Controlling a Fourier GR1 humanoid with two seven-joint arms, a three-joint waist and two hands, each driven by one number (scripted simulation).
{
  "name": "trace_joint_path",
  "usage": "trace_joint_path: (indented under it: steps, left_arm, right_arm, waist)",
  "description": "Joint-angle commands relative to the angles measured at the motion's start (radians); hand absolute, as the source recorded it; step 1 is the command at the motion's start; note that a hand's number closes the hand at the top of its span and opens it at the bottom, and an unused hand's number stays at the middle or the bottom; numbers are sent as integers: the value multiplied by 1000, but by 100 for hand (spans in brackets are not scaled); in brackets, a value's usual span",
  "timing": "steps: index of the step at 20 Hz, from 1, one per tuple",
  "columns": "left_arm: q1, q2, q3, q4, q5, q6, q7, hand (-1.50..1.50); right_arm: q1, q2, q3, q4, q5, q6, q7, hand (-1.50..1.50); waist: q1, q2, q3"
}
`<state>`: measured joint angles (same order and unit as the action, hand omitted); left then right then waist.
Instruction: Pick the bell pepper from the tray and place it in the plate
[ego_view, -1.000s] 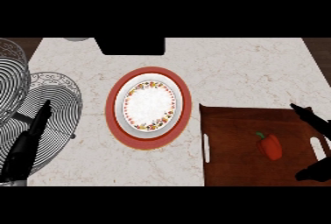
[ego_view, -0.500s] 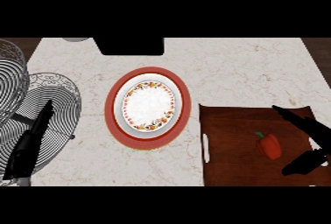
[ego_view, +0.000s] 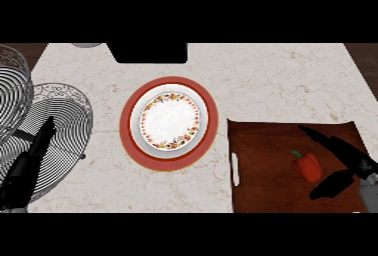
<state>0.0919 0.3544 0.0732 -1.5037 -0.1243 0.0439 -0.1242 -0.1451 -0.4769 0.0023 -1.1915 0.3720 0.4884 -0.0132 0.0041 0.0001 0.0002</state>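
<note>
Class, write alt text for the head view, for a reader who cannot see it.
A red bell pepper lies on a dark brown tray, with the open right hand spread just right of it. Left of the tray, a floral-rimmed white plate rests on a red mat; the left hand overlaps wire baskets.

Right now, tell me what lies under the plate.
A red round mat lies under the plate, its rim showing all round. The plate covers its middle, so anything there is hidden.
</note>
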Motion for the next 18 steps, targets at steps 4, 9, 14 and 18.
trace_joint_path:
  steps: [4, 9, 14, 18]
  left_arm:
    - [-10, -63, 5, -44, -66, -5, 57, 0]
    - [-7, -82, 20, 29, -84, 2, -33, 0]
    - [-28, -104, 34, 65, -118, -6, -52, 0]
    - [18, -52, 85, -22, -57, -99, -15, 0]
  right_arm:
    - [36, 21, -33, 20, 61, 18, -63, -150]
    - [-70, 86, -44, 131, 61, -21, -117, 150]
    - [7, 60, -57, 85, 107, -41, -197, 150]
    - [-98, 80, -71, 261, 154, -110, -274, 150]
  waist:
    - [-3, -1, 0]
    - [1, 0, 0]
    - [-4, 0, 0]
    - [3, 1, 0]
